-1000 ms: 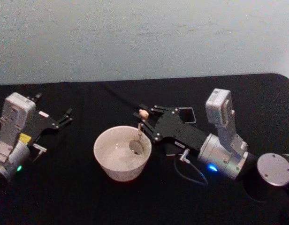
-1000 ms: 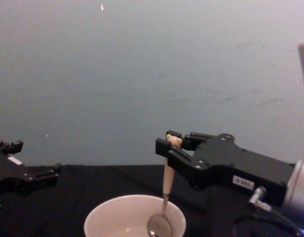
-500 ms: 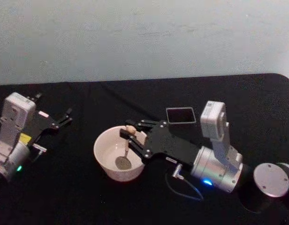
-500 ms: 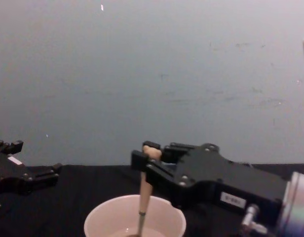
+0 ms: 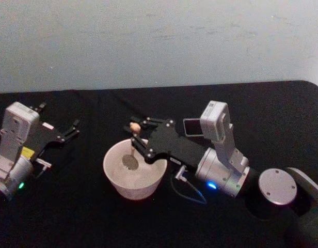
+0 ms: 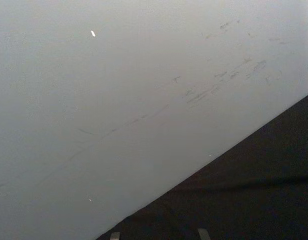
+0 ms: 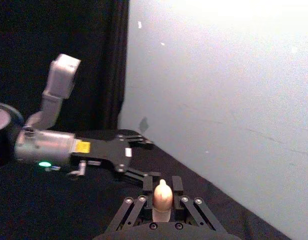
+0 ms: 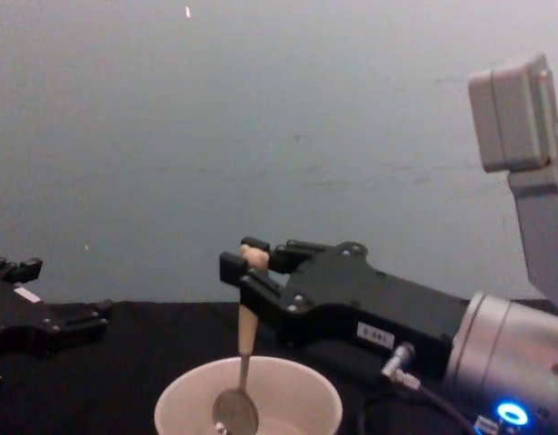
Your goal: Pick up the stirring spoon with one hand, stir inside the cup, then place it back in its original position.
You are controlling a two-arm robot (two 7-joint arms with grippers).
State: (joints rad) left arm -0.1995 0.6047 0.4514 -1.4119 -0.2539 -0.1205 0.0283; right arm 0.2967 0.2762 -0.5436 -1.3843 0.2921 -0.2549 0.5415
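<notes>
The cream-white cup [image 5: 113,176] stands on the black table in front of me. My right gripper [image 5: 136,131] hovers over its far rim, shut on the stirring spoon [image 5: 131,153] near its beige top. The spoon hangs upright, its grey metal bowl [image 8: 235,413] down inside the cup [image 8: 181,403]. In the right wrist view the spoon's beige head [image 7: 162,196] sticks up between the shut fingers. My left gripper [image 5: 71,129] rests open at the left of the table, apart from the cup.
A dark grey square holder [image 5: 192,126] lies flat on the table behind the right arm. A pale wall closes off the far table edge. A loose cable [image 5: 189,188] hangs under the right wrist, near the cup.
My right gripper has carried the spoon leftward and farther back across the cup, and the spoon's bowl now sits near the cup's far side. The left arm has not moved.
</notes>
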